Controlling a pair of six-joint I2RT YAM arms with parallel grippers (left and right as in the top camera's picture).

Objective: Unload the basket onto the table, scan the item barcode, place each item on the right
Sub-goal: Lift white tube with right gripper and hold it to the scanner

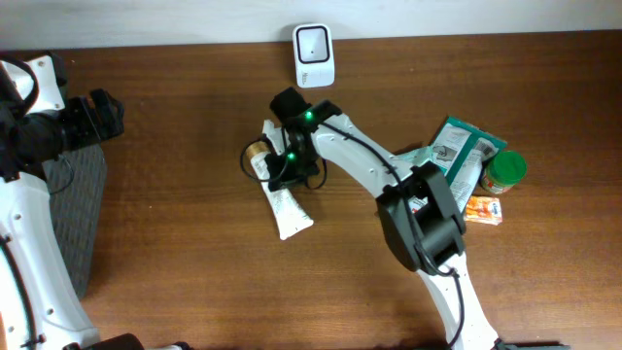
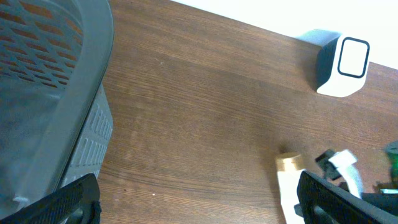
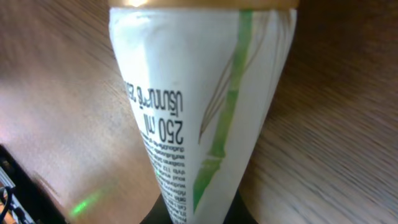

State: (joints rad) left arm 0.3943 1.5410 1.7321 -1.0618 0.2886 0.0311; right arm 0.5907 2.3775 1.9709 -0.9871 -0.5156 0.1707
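My right gripper (image 1: 289, 167) is clamped on the white plastic squeeze tube with the gold cap (image 1: 288, 209), which I am carrying just over the brown wooden table (image 1: 194, 272) near the white barcode scanner (image 1: 314, 54). My left gripper (image 1: 103, 117) stands wide open, well apart. The tube seems light, soft and slick, so I would hold it mid-body, gently.

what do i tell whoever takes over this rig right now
Left gripper: open, empty, beside the grey basket.
Right gripper: shut on the white tube, which it is moving over the table in front of the scanner.
Done: tube gripped.
To do: find the barcode (not visible yet), present it to the scanner.
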